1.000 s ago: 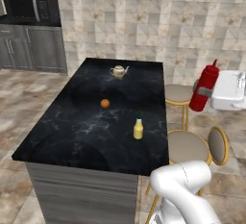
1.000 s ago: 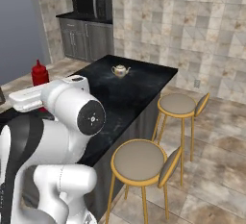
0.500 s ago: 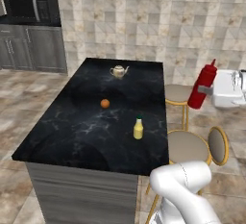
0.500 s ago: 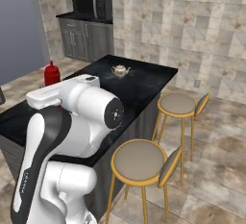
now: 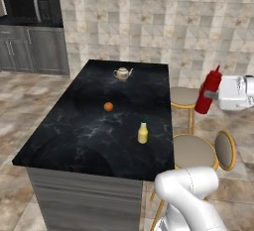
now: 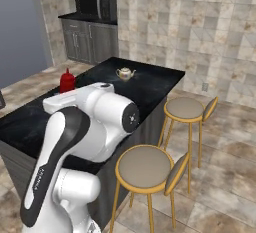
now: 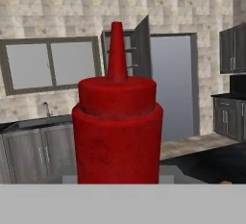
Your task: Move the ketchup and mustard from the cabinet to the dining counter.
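My gripper (image 5: 214, 95) is shut on the ketchup (image 5: 208, 90), a red squeeze bottle held in the air and slightly tilted, right of the dining counter (image 5: 69, 141) and above the stools. In the hand view the ketchup (image 7: 117, 131) stands close up, hiding the fingers. In the right base view its top (image 6: 67, 80) pokes out behind my arm. The mustard (image 5: 143, 133), yellow with a green cap, stands upright on the counter near its right edge. Far behind the bottle in the hand view is the cabinet (image 7: 126, 50), its door swung open.
A cream teapot (image 5: 122, 73) sits at the counter's far end and a small orange ball (image 5: 108, 106) near its middle. Two round stools (image 5: 194, 150) (image 5: 183, 96) stand along the right side. Dark cupboards and a microwave (image 5: 30, 8) line the back left wall.
My arm has swung with the ketchup in its grip. In the right base view the bottle has moved right, toward the counter. The mustard, teapot and ball have stayed put.
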